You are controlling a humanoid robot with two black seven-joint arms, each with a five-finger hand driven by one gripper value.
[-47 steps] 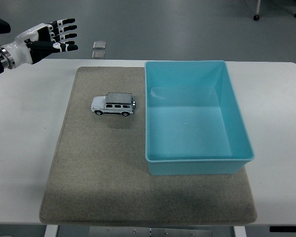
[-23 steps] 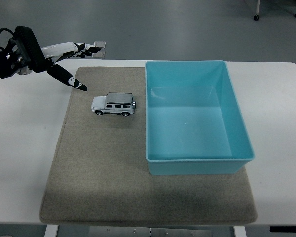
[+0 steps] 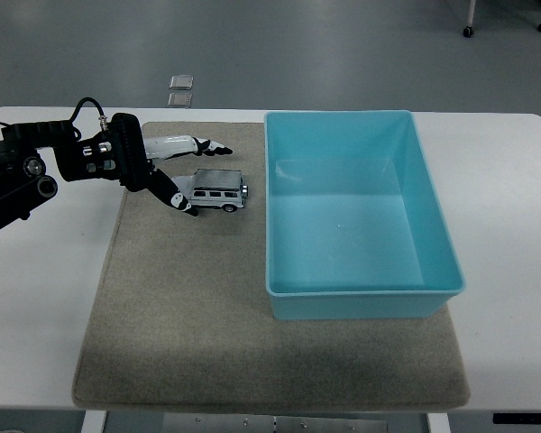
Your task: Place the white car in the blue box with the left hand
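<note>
White car [image 3: 214,189] stands upright on its wheels beside blue box [image 3: 361,290].

Grey floor [image 3: 279,45] behind white table [image 3: 505,180].

You are looking at a bright, evenly lit scene under soft overhead light, so shadows stay faint: a thin soft one hugs the near wall of the blue box [image 3: 361,305] on the mat [image 3: 189,334], and a small one sits under the white car [image 3: 218,190]. The white table [image 3: 36,298] is close to blown out but shows no hard glare, and the box floor carries only a pale sheen. Focus is sharp across the frame, with slight softness on the left hand [image 3: 167,167] and little edge distortion.
</note>
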